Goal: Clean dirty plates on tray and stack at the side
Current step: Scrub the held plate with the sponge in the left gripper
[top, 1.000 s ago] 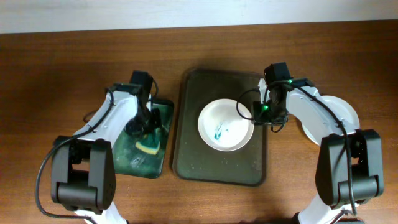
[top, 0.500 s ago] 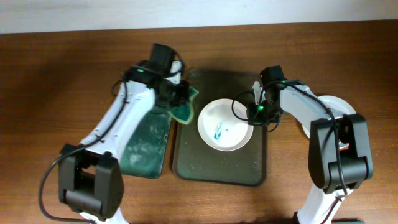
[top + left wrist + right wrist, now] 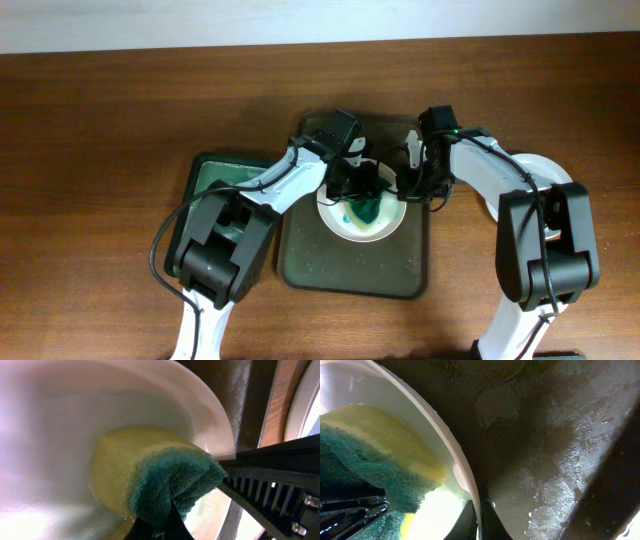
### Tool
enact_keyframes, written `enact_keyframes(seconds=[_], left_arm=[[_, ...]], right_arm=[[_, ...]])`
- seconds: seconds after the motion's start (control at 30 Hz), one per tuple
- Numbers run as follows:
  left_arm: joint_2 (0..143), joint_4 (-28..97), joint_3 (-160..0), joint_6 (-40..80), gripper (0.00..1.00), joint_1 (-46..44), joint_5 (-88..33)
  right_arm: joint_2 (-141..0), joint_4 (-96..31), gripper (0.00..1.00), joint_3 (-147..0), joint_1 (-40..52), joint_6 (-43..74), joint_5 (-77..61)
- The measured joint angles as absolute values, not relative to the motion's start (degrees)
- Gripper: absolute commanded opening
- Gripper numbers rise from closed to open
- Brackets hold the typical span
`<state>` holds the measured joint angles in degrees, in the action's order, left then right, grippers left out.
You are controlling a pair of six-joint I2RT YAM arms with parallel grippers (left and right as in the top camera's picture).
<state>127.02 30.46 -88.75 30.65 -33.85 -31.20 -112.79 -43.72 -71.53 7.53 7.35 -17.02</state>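
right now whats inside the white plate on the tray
A green and yellow sponge, held by the left gripper, sits in the plate. The right gripper pinches its rim. The plate surface under the sponge is hidden.

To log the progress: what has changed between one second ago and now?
The left jaws carried the sponge right, from the green tray onto the plate. The right jaws closed on the plate's rim; the dark tray did not move.
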Motion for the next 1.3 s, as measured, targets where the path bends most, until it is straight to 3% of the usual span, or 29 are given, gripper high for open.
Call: enact_keyframes(seconds=[0.17, 0.37, 0.57, 0.9, 1.07, 1.3], left_arm=[[127.15, 38.94, -91.83, 31.16, 0.0, -34.13, -25.04], [127.39, 56.71, -98.35, 31.16, 0.0, -34.06, -4.89], [127.52, 57.52, -98.85, 31.14, 0.0, -34.13, 4.6], [129.54, 44.12, -98.74, 31.14, 0.0, -34.39, -22.02], [129.99, 43.48, -98.74, 31.18, 0.0, -36.12, -24.36], [129.97, 55.99, -99.39, 29.56, 0.0, -35.16, -22.09]], right_arm=[[-112.88, -44.18, 0.04, -71.59, 7.6, 7.35, -17.76], [-113.21, -44.23, 0.04, -71.7, 8.03, 7.38, -19.44], [-113.45, -43.68, 0.04, -71.75, 8.03, 7.53, -20.27], [-113.45, -44.01, 0.04, -71.85, 7.94, 7.6, -19.79], [-113.45, -44.03, 0.04, -71.85, 7.92, 7.7, -19.84], [-113.45, -44.03, 0.04, -71.85, 7.92, 7.73, -19.86]])
